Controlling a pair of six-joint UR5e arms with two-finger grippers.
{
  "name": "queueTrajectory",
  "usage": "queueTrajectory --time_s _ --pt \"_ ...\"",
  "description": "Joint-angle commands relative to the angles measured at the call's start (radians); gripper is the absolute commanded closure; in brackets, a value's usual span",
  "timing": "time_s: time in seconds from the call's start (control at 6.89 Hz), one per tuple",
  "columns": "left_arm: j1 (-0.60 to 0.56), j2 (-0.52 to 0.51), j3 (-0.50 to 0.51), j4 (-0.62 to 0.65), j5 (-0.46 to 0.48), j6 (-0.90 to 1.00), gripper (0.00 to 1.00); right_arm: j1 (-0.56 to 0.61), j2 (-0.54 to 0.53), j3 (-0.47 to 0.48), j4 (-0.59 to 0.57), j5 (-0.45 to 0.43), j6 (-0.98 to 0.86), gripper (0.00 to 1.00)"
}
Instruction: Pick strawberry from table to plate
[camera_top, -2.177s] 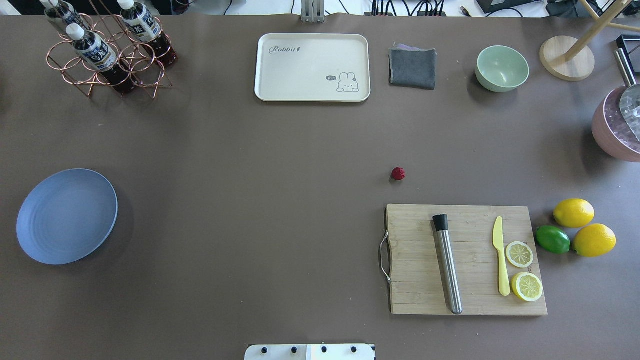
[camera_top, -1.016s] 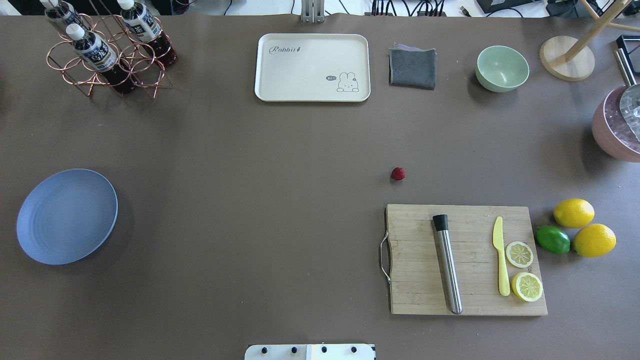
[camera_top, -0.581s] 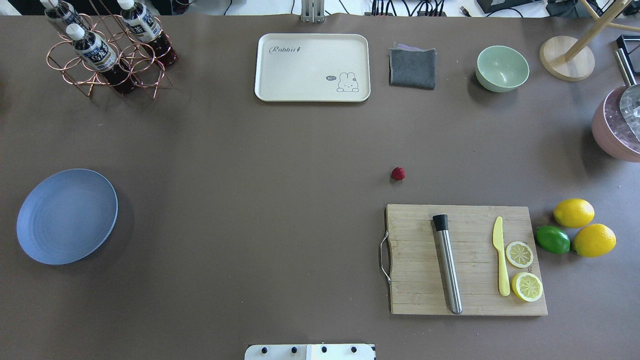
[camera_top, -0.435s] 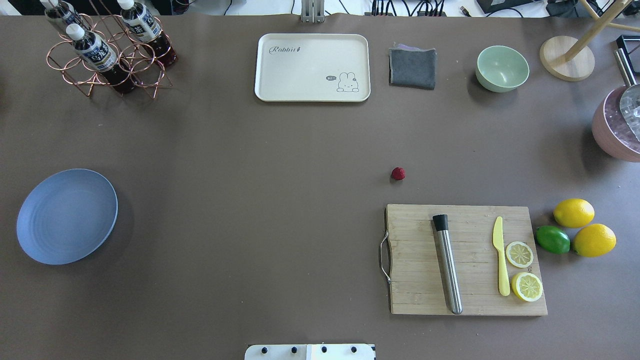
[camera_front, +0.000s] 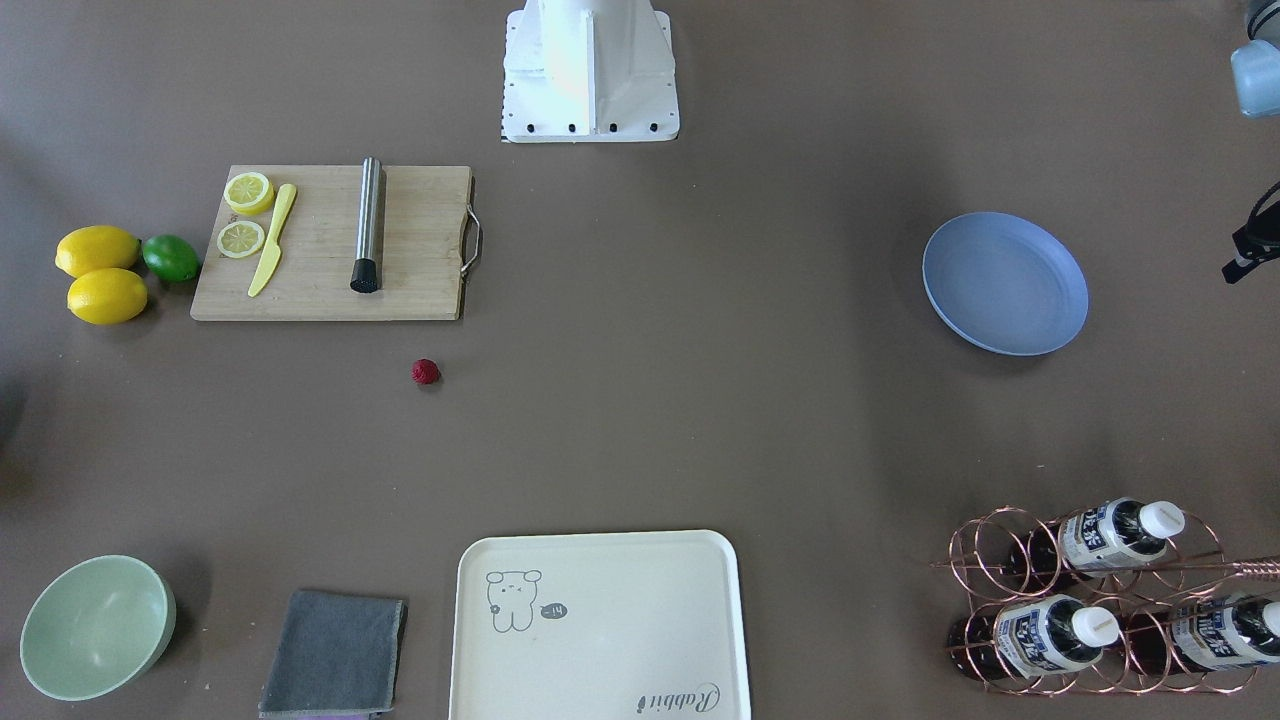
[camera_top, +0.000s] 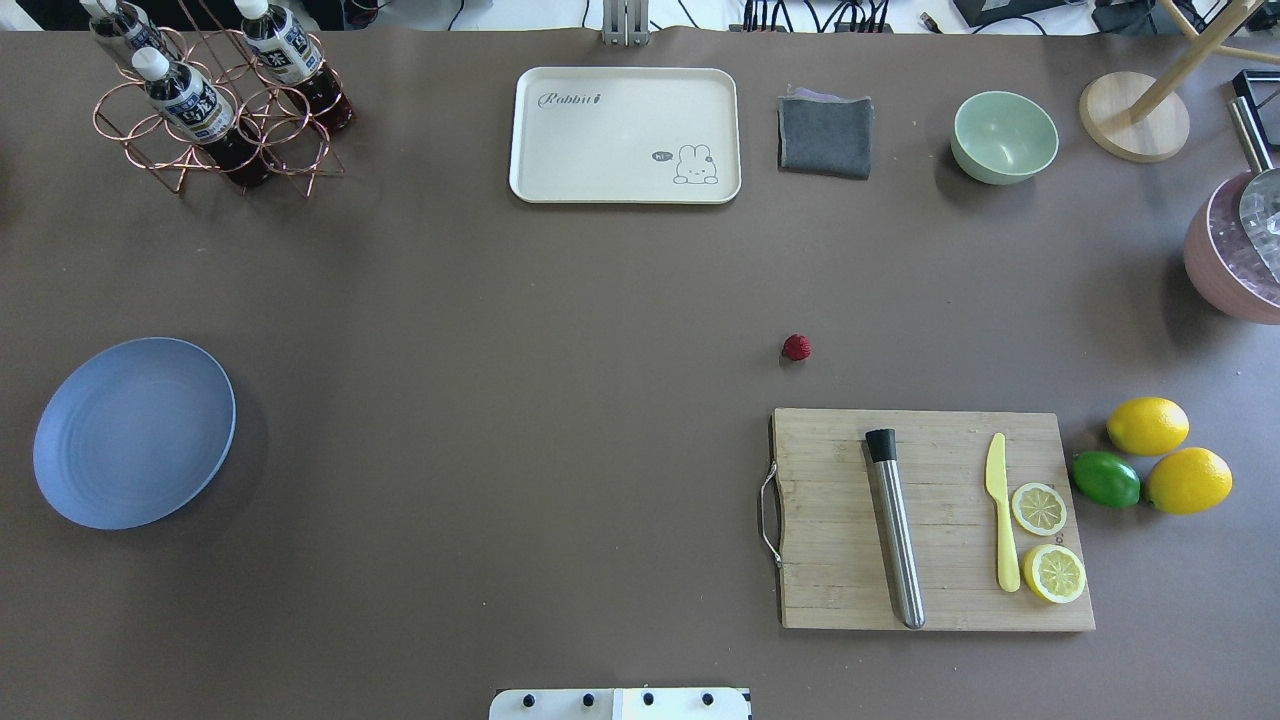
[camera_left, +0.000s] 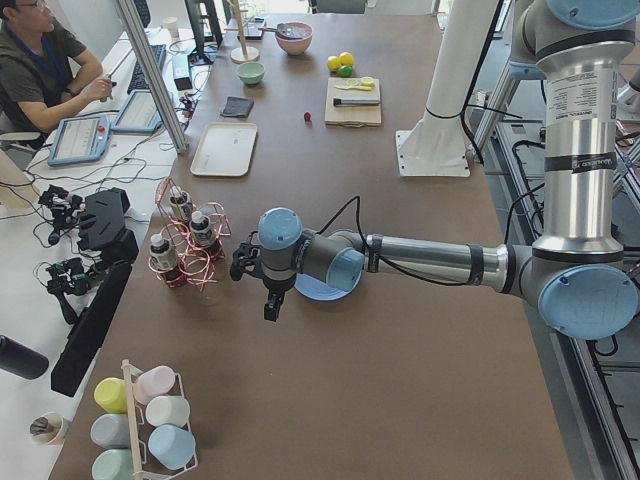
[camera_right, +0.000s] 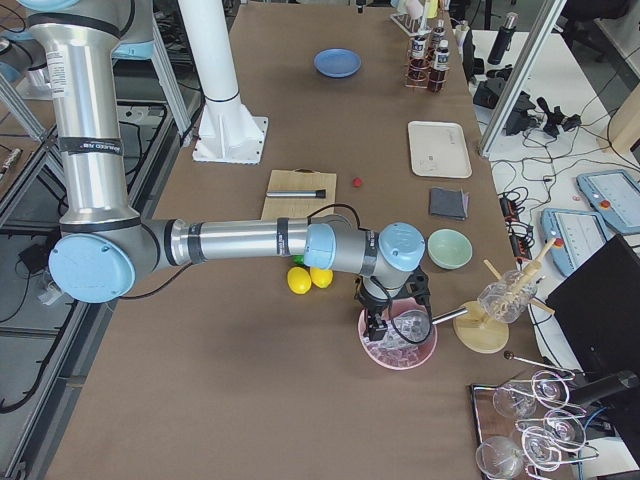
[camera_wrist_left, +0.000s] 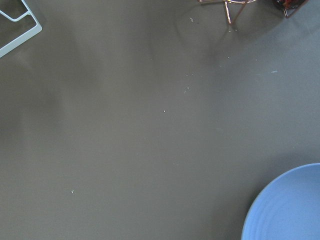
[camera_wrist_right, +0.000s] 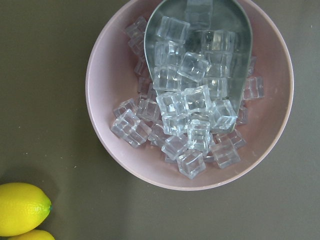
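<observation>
Silver tubular arms (camera_left: 430, 258), pale-blue joint caps (camera_left: 585, 300), black collars (camera_left: 476, 266), white bolted base (camera_front: 590, 110).

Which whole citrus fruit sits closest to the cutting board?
The green lime, the only non-yellow one; both lemons lie beyond it, farther from the board.

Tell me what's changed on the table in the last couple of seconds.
Nothing visibly changed in the overhead view. The strawberry lies where it was on the table, just beyond the cutting board, and the plate sits empty in the same place.
</observation>
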Motion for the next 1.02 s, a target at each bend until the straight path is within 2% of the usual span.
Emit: queueTrajectory --time_s 0.0,0.29,0.44,0.58,0.73,0.87 --pt "0.0 0.003 0.006 -0.001 0.003 0.002 0.02 0.0 0.0 0.003 0.0 0.008 0.001 0.0" --pt "0.002 0.003 0.006 -0.002 0.002 0.002 0.02 0.0 0.0 0.003 0.0 0.01 0.001 0.0" --pt "0.062 0.003 0.009 -0.038 0.005 -0.001 0.03 0.0 0.0 0.006 0.0 0.011 0.002 0.0" --pt "0.092 0.003 0.021 -0.101 0.008 -0.119 0.03 0.0 0.001 0.008 0.0 0.047 0.001 0.0" --pt "0.132 0.008 0.06 -0.229 0.011 -0.228 0.03 -0.002 0.0 0.009 0.002 0.078 0.001 0.0" --pt "0.177 0.005 0.16 -0.37 0.009 -0.24 0.04 -0.003 0.001 0.014 0.002 0.08 0.001 0.0"
